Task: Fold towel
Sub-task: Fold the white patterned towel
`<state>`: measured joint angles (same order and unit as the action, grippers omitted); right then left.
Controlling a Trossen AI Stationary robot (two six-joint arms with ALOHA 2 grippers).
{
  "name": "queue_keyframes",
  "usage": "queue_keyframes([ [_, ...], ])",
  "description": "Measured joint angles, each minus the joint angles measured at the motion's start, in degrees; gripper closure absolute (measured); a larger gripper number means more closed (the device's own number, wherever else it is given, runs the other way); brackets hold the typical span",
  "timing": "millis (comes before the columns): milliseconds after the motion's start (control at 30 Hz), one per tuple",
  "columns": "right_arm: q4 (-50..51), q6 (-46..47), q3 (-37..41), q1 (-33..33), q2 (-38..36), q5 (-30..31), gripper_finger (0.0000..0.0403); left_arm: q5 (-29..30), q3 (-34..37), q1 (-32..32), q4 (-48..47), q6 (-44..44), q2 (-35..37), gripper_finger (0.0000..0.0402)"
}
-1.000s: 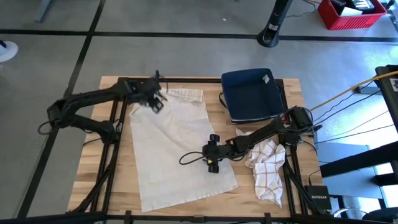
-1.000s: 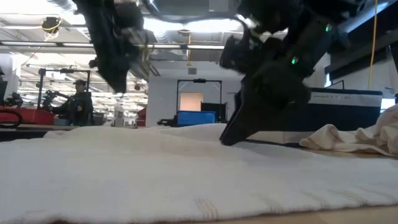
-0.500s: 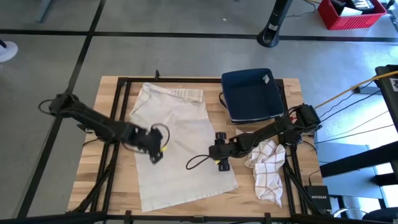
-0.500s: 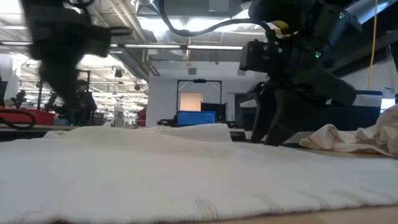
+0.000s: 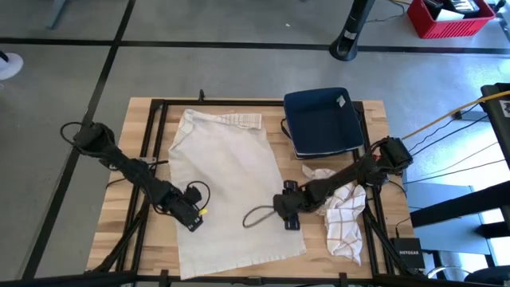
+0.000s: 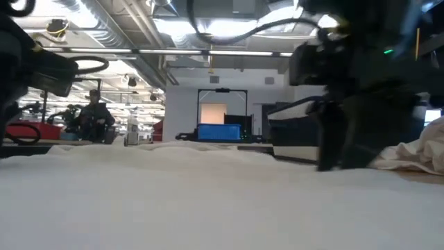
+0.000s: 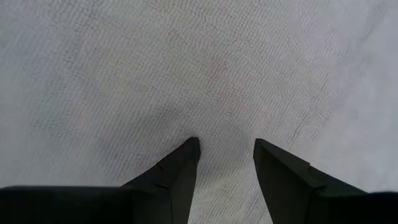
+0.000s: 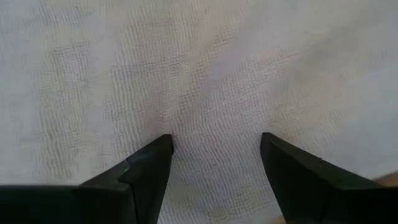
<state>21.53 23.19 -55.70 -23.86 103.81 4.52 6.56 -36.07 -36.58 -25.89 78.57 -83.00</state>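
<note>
- The large off-white woven towel (image 5: 231, 191) lies spread flat on the pale wooden table (image 5: 119, 207), running from the far edge to the near edge, a striped hem showing at its far right corner.
- My left gripper (image 5: 190, 217) sits low over the towel's near left edge; in my wrist view its two dark fingers (image 7: 177, 171) stand apart with bare weave between them, holding nothing.
- My right gripper (image 5: 288, 206) hovers at the towel's near right edge, a loose black cable looping on the cloth beside it; its fingers (image 8: 152, 165) are spread wide over the fabric, nothing pinched.
- Just right of the towel, a crumpled white cloth with an orange check pattern (image 5: 343, 215) lies under my right arm.
- A dark blue square tray (image 5: 323, 119) rests at the table's far right corner, well apart from both grippers.
- Across the room in the low view, a person in dark clothing (image 6: 94, 118) stands by a workbench.
- A red crate (image 5: 448, 16) sits on the grey floor beyond the table.
</note>
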Motion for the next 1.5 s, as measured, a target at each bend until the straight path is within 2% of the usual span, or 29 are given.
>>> queue_keyframes([
  [133, -1.6, 4.6, 0.1, -6.2, 0.1, 0.4, 0.0155, -0.3, 0.2, -1.3, 5.1, 0.2, -0.2, 0.0249],
  [200, -2.4, 4.9, 0.0, -8.5, 0.1, 2.6, 0.0155, -0.8, 0.2, -1.6, 6.4, -1.5, -0.1, 0.0249],
  [367, 1.3, 2.7, -3.2, -10.1, -0.1, 6.7, 0.0155, -1.7, -3.7, -0.8, 2.1, -5.6, 2.9, 0.0249],
  [467, 3.5, 0.2, -5.9, -9.6, -1.3, 9.7, 0.0155, 1.7, -8.0, 0.4, -3.8, -8.5, 6.1, 0.0249],
  [567, 4.5, -2.4, -7.0, -8.5, -1.3, 14.4, 0.0155, 10.2, -13.0, 2.5, -9.3, -12.0, 9.4, 0.0249],
  [667, 0.8, -2.6, -6.8, -6.8, -1.3, 19.6, 0.0155, 24.5, -16.5, 5.7, -15.1, -14.8, 11.5, 0.0249],
  [767, -4.2, -0.8, -5.3, -4.4, -0.7, 24.2, 0.0155, 38.4, -17.0, 10.3, -17.6, -18.1, 11.9, 0.0249],
  [867, -8.3, 2.0, -4.3, -2.3, 0.9, 25.9, 0.0155, 43.2, -15.8, 17.9, -17.8, -23.2, 11.3, 0.0249],
  [1033, -8.9, 3.5, -4.0, -0.6, 4.5, 25.9, 0.0155, 42.7, -13.4, 33.8, -18.2, -30.3, 8.9, 0.0249],
  [1133, -9.0, 3.5, -4.0, -0.4, 6.3, 25.9, 0.0155, 39.0, -12.8, 43.0, -17.1, -33.8, 7.3, 0.0249],
  [1233, -10.1, 3.6, -4.1, -0.4, 7.5, 26.5, 0.0155, 32.9, -11.3, 50.5, -11.5, -38.3, 5.7, 0.0249],
  [1333, -11.8, 3.6, -4.2, -0.4, 8.5, 27.3, 0.0155, 25.9, -9.1, 55.3, -3.8, -43.4, 3.5, 0.0249],
  [1500, -11.9, 3.4, -4.2, -0.5, 8.6, 27.7, 0.0155, 26.7, -8.5, 59.2, -1.7, -44.9, -0.8, 0.0249],
])
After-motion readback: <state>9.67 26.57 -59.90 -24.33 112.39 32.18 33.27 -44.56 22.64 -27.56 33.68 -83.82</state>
